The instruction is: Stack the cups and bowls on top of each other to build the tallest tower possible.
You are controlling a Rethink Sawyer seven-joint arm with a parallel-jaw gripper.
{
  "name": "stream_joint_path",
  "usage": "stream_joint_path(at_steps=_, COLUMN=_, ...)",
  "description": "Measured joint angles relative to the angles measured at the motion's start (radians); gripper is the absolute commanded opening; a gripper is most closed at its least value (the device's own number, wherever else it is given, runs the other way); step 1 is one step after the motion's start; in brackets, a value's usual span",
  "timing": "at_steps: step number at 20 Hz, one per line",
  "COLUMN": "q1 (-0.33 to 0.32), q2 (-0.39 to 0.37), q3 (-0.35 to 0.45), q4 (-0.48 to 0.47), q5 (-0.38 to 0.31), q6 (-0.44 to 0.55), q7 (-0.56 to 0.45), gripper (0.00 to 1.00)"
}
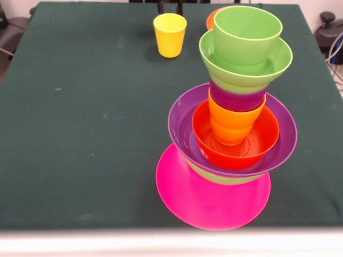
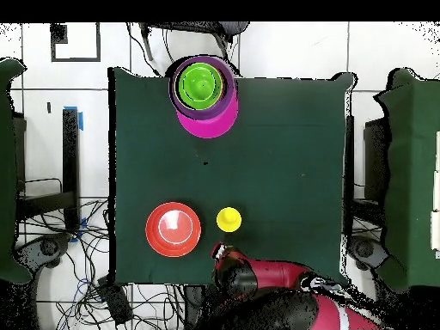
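Tablecloth dark green under tower.

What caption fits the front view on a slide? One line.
Leaning tower on a pink base plate, topped by a green cup; yellow cup still unstacked on the table.

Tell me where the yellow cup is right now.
The yellow cup stands alone on the green table, apart from the tower. In the overhead view it sits just right of the orange-red bowl, near the robot's arm.
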Motion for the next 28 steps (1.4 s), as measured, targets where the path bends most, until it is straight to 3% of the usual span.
stream_joint_path(at_steps=5, q1=0.000, q2=0.043, q3=-0.023, q4=0.000, q5=0.000, q6=-0.014, q7=0.000, gripper=1.00)
stream_joint_path(at_steps=10, q1=-0.005, q2=0.031, q3=-0.025, q4=0.004, q5=0.000, q6=-0.014, q7=0.000, gripper=1.00)
stream_joint_path(at_steps=21, q1=-0.047, q2=-0.141, q3=-0.002, q4=0.044, q5=-0.001, q6=0.046, q7=0.000, gripper=1.00)
stream_joint_path(at_steps=28, q1=-0.059, q2=-0.191, q3=0.027, q4=0.045, q5=-0.001, q6=0.079, q7=0.000, gripper=1.00)
